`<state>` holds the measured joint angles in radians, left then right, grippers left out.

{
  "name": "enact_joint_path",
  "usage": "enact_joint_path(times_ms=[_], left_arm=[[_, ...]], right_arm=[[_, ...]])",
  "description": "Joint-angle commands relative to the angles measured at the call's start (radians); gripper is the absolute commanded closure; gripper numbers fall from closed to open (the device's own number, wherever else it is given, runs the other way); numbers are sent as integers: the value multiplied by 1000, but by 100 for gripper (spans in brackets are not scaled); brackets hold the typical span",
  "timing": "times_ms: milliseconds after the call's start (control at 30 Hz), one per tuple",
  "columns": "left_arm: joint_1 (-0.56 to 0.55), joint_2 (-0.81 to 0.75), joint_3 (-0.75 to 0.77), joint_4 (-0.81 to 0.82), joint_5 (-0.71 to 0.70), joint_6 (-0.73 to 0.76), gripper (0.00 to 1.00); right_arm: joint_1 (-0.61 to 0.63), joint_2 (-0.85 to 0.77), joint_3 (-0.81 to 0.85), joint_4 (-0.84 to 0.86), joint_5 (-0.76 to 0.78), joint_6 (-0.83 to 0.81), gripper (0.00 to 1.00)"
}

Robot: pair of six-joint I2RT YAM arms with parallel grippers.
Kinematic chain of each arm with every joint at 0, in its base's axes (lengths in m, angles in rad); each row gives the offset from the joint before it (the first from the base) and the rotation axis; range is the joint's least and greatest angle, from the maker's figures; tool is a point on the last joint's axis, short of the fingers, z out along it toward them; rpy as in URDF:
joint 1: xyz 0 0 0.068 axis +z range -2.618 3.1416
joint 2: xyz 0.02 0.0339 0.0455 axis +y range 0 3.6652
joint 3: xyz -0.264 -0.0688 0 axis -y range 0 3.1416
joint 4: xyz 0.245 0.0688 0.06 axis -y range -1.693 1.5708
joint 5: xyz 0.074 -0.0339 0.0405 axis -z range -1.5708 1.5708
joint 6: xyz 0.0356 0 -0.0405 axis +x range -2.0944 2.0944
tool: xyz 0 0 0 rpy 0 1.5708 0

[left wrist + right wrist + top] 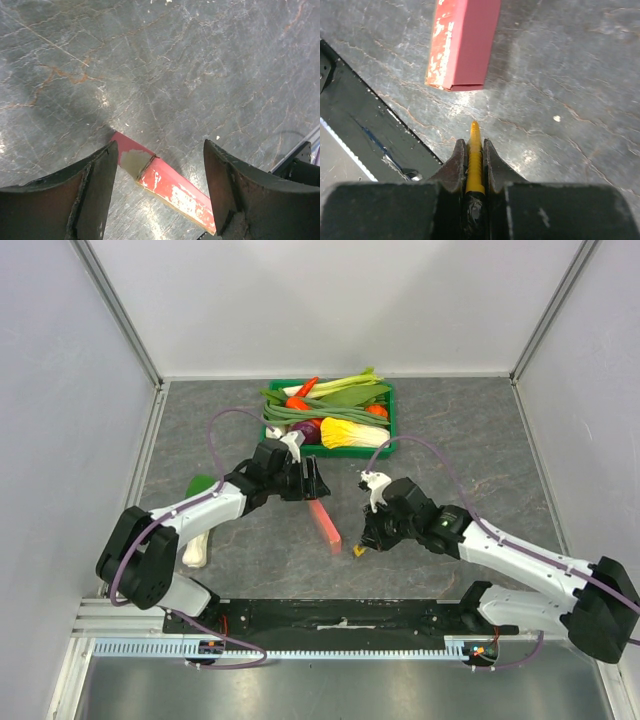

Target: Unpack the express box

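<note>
The grey stone-look table (480, 440) fills the cell, and a green crate (391, 426) heaped with vegetables sits at its far middle, well apart from the work. Both arms reach in toward the centre, and between them lies the box (325, 523), a thin pink-red slab flat on the table with its long side running from the left gripper (312, 483) down toward the near edge.

That left gripper hangs over the box's far end with its fingers spread wide, one on each side and nothing pinched. From its wrist view I see a greyish patch on that end, tape or torn card, I can't say which.

The right gripper (473, 147) is clamped tight on a thin yellow tool (475, 167), a cutter by the look of it. Its tip points at the box's near end, close but not touching.

What worries me is that the box is loose. If the tip pushes in before the left fingers close, I'd expect the box to slide or spin away. The card's edge is scuffed, so the tip could skate off onto the table. The tool is slim, and a sideways load might twist it in the grip. Too deep a cut could hurt whatever is inside.
</note>
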<state>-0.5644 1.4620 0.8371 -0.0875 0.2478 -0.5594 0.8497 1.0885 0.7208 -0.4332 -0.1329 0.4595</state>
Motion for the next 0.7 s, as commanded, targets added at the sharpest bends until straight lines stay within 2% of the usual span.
enact_joint_path(times_ms=[0, 267, 667], left_arm=[[3, -5, -30, 74, 87, 30, 26], [3, 0, -61, 72, 108, 12, 29], [3, -75, -124, 57, 93, 1, 37]], right_arm=[[-14, 56, -29, 191, -183, -37, 100], [-15, 132, -50, 329, -215, -35, 100], [-35, 123, -55, 352, -65, 22, 100]])
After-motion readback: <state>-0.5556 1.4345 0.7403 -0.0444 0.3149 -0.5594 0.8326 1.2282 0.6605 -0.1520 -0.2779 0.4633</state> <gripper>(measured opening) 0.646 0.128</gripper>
